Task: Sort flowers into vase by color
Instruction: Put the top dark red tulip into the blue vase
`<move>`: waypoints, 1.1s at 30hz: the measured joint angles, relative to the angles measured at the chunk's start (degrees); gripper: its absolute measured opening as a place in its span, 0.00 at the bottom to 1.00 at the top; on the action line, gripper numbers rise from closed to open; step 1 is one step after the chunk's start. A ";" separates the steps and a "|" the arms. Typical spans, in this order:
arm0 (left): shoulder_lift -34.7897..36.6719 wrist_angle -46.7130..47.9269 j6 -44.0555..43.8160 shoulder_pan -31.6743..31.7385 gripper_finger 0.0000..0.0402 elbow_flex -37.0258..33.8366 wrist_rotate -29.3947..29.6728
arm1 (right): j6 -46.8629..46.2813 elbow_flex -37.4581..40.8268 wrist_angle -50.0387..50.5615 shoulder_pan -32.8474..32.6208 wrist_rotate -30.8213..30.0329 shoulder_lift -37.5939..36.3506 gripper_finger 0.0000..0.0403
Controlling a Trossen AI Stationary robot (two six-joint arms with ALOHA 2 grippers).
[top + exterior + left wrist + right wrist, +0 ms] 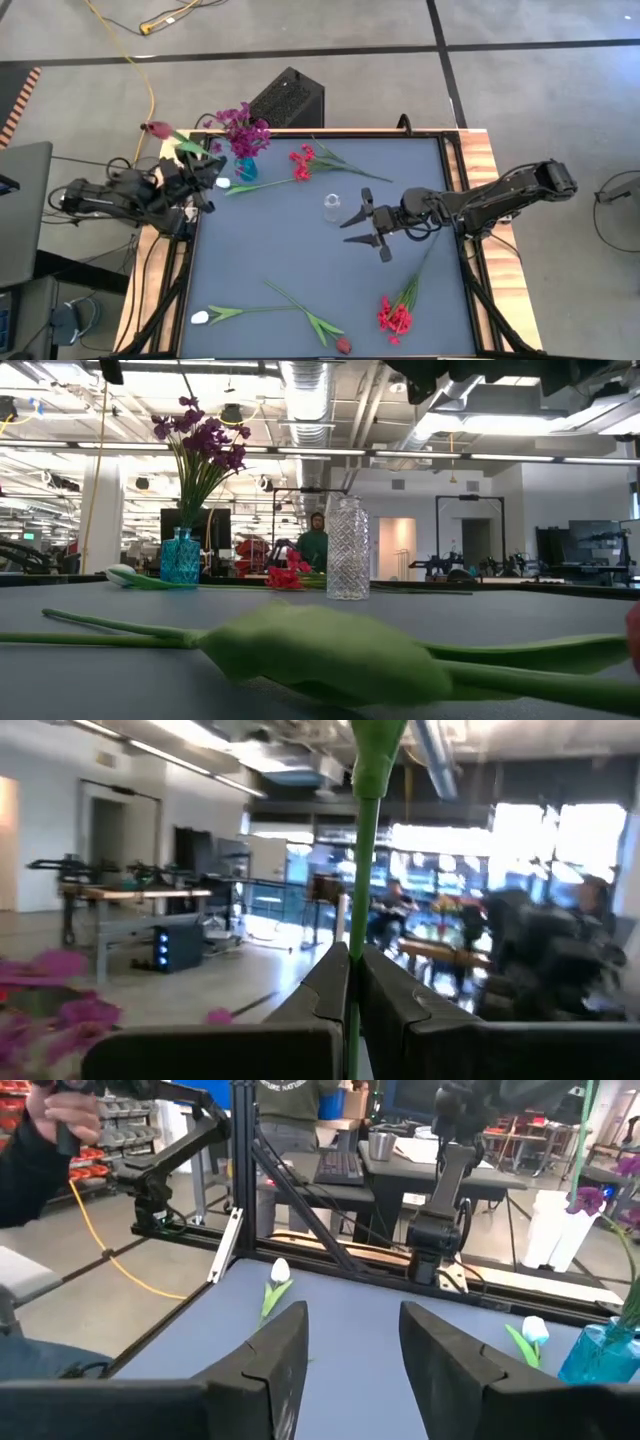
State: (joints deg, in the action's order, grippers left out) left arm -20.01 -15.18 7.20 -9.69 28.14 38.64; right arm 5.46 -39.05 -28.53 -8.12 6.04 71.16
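My left gripper point(200, 170) is at the table's far left edge, shut on a flower with a pinkish-red bloom point(155, 128) and a green leaf point(190, 148). A blue vase point(245, 168) beside it holds purple flowers point(240, 128). A clear glass vase point(332, 208) stands mid-table. My right gripper point(365, 225) hovers open just right of it, with nothing between its fingers point(290, 1350). Lying flat on the table are a white tulip point(222, 183), a red cluster point(302, 160), another red cluster point(395, 318), a second white tulip point(200, 317) and a red bud point(343, 346). My left gripper pinches the flower's green stem point(352, 982) between its two fingers. The stem lies across the fingers and rises straight past them in the wrist view. The flower is lifted clear of the table, its bloom slanting out beyond the table's far left corner.
A black box point(288, 100) stands behind the table's far edge. The dark mat point(300, 260) has bare room between the clear vase and the near flowers. People show in the room beyond the table in the right wrist and low views.
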 joint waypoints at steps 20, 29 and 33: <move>2.19 -27.38 33.50 0.07 0.00 0.04 24.79 | 0.61 0.00 1.52 0.85 -0.07 0.04 0.45; 2.19 -24.83 32.46 7.01 0.00 -2.67 25.93 | 0.38 0.00 1.27 2.81 -0.07 0.04 0.45; 1.11 -21.31 25.03 14.52 0.00 -5.80 19.91 | -0.91 0.00 0.34 3.04 -0.08 0.07 0.45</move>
State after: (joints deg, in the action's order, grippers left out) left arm -18.90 -36.49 32.23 4.82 22.34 58.55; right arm 4.55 -39.05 -28.19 -5.08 5.96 71.22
